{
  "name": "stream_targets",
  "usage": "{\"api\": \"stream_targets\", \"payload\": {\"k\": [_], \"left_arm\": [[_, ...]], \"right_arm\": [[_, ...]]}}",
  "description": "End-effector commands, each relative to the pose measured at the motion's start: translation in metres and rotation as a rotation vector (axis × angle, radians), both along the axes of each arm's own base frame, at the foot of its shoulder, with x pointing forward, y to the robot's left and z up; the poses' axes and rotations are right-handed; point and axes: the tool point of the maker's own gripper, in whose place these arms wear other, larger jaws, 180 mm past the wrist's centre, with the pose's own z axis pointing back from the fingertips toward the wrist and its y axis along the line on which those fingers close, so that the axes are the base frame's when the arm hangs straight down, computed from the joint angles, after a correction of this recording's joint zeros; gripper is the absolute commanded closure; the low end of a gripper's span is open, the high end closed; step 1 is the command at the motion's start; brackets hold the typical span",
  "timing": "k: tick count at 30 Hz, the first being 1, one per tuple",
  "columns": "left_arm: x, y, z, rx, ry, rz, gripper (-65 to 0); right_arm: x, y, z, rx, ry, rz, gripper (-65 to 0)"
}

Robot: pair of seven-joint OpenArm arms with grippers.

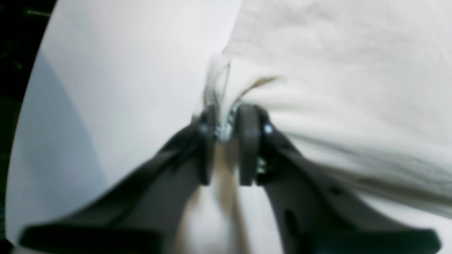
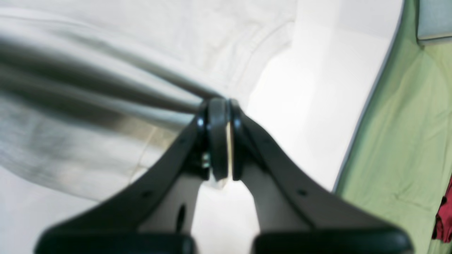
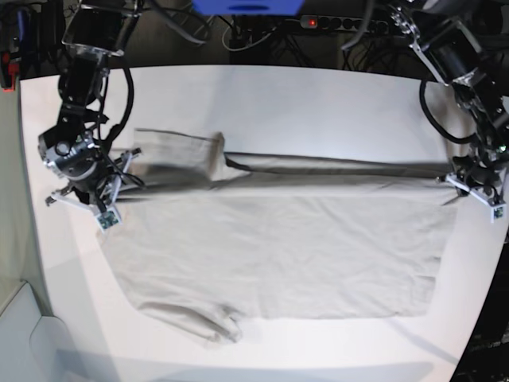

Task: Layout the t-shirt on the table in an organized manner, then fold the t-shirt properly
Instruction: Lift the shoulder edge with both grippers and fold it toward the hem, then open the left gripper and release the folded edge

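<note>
Left tool (image 1: 226, 120), right tool (image 2: 224, 116) — t-shirt (image 3: 270, 247) edge pinched, stretched between them

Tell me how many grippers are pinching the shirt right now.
2. The right gripper is shut on the t-shirt at the base view's left end; the left gripper is shut on its opposite end, fabric stretched between them.
</note>
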Motion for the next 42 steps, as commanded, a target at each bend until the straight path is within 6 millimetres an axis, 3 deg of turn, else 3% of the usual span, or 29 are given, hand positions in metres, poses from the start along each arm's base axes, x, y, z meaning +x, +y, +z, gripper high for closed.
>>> {"api": "stream_targets", "payload": {"k": [1, 4, 6, 8, 14, 21, 26, 29, 34, 42], "left_arm": [[0.011, 0.014, 0.024, 0.045, -0.064, 0.007, -16.8], [0.022, 0.017, 0.036, 0.046, -0.099, 0.018, -24.4], [0.029, 0.017, 0.043, 0.046, -0.12, 0.019, -27.7], [0.033, 0.017, 0.05, 0.052, -0.137, 0.02, -28.8], [0.024, 0.015, 0.057, 0.086, -0.141, 0.004, -29.3], [-0.024, 0.014, 0.02, 0.11, -0.022, -0.019, -29.4], [-0.031, 0.016, 0.004, 0.088, 0.022, -0.011, -28.8], [-0.02, 0.02, 0.002, 0.063, 0.02, 0.003, -22.9], [-0.007, 0.023, -0.005, 0.019, 0.025, 0.018, -1.6], [0.007, 0.018, -0.002, 0.001, 0.007, 0.012, 0.0]], "right_arm": [[0.006, -0.003, 0.007, -0.005, -0.026, -0.003, -4.0], [0.002, -0.003, -0.011, 0.013, 0.025, -0.005, -14.7], [0.004, -0.004, -0.014, 0.02, 0.032, -0.01, -22.1], [0.003, -0.004, -0.015, 0.019, 0.035, -0.01, -25.5], [-0.005, -0.006, -0.001, -0.009, -0.002, -0.007, -25.3], [-0.025, -0.005, -0.001, -0.026, 0.003, -0.003, -25.3], [-0.025, 0.002, -0.003, -0.005, 0.006, -0.004, -25.3], [-0.025, 0.003, -0.004, -0.002, 0.006, -0.004, -25.3], [-0.026, 0.002, -0.004, -0.005, 0.007, -0.004, -25.3], [-0.03, 0.001, -0.007, -0.008, 0.018, -0.004, -25.3]]}}
